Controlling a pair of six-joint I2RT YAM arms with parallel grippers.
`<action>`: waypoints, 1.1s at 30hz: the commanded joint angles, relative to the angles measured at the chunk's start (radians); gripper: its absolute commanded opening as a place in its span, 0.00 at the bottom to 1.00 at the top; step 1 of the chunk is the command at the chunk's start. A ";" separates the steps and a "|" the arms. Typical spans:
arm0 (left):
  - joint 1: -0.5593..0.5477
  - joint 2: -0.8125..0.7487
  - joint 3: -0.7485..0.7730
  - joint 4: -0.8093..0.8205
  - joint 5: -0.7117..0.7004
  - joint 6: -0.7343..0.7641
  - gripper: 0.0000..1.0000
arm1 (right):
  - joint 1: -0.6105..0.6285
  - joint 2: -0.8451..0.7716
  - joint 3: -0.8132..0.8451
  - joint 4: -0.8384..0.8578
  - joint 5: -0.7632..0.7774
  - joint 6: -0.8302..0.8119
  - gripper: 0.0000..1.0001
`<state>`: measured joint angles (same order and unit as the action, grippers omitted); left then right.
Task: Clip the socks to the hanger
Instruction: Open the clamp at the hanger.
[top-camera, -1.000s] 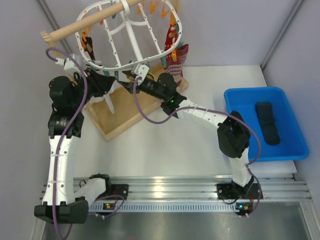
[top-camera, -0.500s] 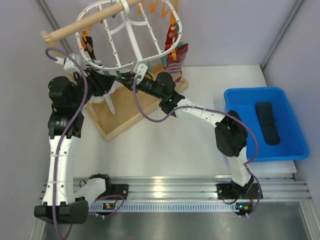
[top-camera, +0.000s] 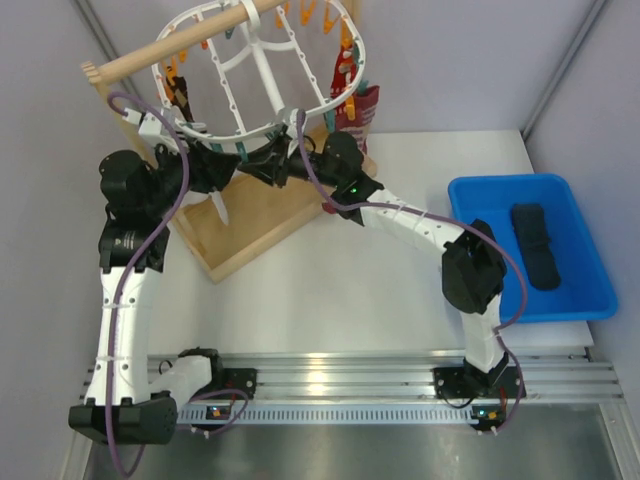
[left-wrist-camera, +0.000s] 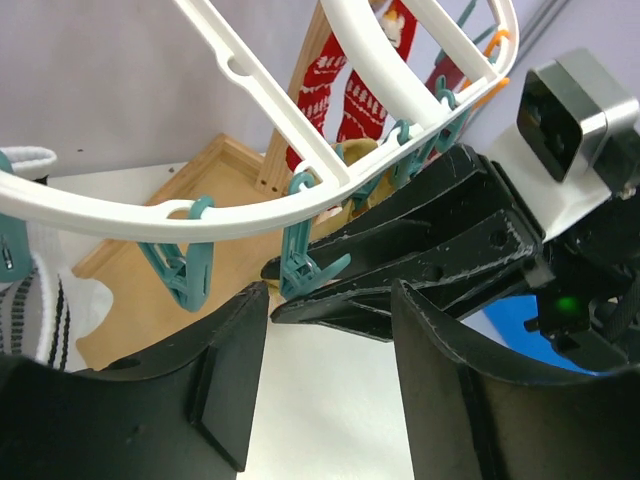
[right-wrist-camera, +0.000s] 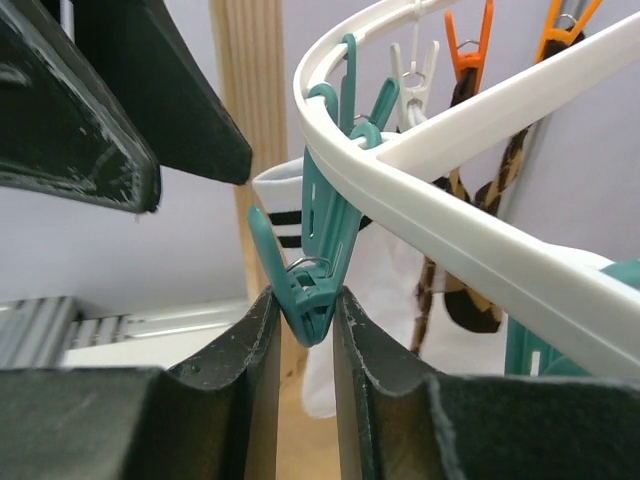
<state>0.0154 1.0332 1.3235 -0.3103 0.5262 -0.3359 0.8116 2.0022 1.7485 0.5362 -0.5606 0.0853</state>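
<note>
The white hanger (top-camera: 262, 75) hangs from a wooden rod, with teal and orange clips on its rim (left-wrist-camera: 150, 218). My right gripper (right-wrist-camera: 308, 312) is shut on a teal clip (right-wrist-camera: 312, 285) under the near rim, and the clip's own jaws hold nothing. My left gripper (left-wrist-camera: 328, 330) stands open and empty just left of that clip (left-wrist-camera: 300, 262), facing the right fingers (left-wrist-camera: 430, 250). A white striped sock (right-wrist-camera: 375, 290) and a brown patterned sock (right-wrist-camera: 460, 300) hang behind the clip. A red patterned sock (top-camera: 362, 108) hangs on the right side. A dark sock (top-camera: 535, 245) lies in the bin.
The wooden rod (top-camera: 150, 58) rises from a wooden base (top-camera: 260, 225) under the hanger. A blue bin (top-camera: 470, 200) sits at the right of the table. Both arms meet beneath the hanger's near rim (top-camera: 240, 130).
My right jaws have closed on the teal clip and that hand has turned a little under the rim. My left jaws have opened wider.
</note>
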 joint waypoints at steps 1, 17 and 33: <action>0.006 0.010 -0.009 0.106 0.081 0.002 0.57 | -0.022 -0.085 0.026 -0.035 -0.122 0.161 0.00; 0.003 0.085 -0.038 0.246 0.100 -0.258 0.58 | -0.045 -0.091 0.035 -0.094 -0.217 0.449 0.00; -0.057 0.140 0.006 0.286 0.093 -0.207 0.56 | -0.055 -0.054 0.092 -0.140 -0.216 0.465 0.00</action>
<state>-0.0288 1.1637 1.2881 -0.1295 0.6338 -0.5827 0.7494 1.9579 1.7748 0.4049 -0.7269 0.5247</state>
